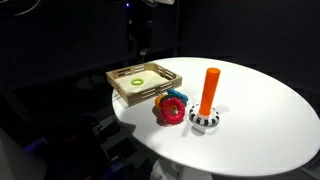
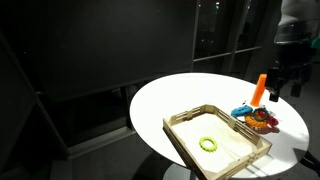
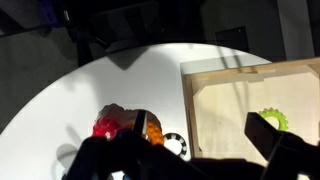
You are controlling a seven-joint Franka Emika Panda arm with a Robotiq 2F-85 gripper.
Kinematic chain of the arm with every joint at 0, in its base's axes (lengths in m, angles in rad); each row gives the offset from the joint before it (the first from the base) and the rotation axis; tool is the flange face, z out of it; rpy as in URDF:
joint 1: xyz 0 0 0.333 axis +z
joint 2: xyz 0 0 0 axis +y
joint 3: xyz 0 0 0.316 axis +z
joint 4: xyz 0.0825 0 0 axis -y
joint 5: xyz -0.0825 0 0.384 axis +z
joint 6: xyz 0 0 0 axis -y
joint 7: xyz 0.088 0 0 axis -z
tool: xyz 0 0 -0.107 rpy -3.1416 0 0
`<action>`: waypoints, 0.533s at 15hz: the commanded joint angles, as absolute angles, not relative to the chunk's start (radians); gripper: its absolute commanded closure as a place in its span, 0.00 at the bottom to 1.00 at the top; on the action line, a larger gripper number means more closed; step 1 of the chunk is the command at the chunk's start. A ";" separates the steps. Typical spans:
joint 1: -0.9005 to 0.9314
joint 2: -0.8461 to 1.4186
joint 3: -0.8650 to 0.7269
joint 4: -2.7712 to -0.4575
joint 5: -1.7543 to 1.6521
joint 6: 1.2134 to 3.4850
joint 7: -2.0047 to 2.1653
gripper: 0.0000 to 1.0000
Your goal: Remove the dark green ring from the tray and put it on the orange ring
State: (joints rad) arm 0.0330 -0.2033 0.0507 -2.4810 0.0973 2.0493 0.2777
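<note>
The light wooden tray (image 1: 122,88) stands on the round white table; it also shows in the other exterior view (image 2: 180,135) and in the wrist view (image 3: 205,110). Only a lime-green ring (image 1: 135,82) (image 2: 207,144) (image 3: 275,120) lies in it. A dark green ring lies on top of the orange ring. The orange ring (image 3: 152,128) lies in a small pile with a red ring (image 1: 170,112) (image 3: 107,125) and a blue ring (image 1: 178,96), just beside the tray. My gripper (image 1: 140,45) (image 2: 277,85) (image 3: 200,135) hangs open and empty above the tray's edge near the pile.
A tall orange peg (image 1: 210,90) (image 2: 260,88) stands on a black-and-white base (image 1: 205,121) (image 3: 177,146) next to the pile. The white table (image 1: 260,120) is round, with dark surroundings beyond its edge.
</note>
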 commanded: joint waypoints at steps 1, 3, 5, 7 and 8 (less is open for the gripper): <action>0.036 -0.318 0.082 -2.482 0.064 1.967 0.335 0.00; 0.035 -0.367 0.096 -2.478 0.062 1.934 0.348 0.00; 0.033 -0.411 0.108 -2.473 0.064 1.909 0.353 0.00; 0.032 -0.445 0.116 -2.471 0.066 1.899 0.354 0.00; 0.030 -0.459 0.119 -2.471 0.065 1.895 0.354 0.00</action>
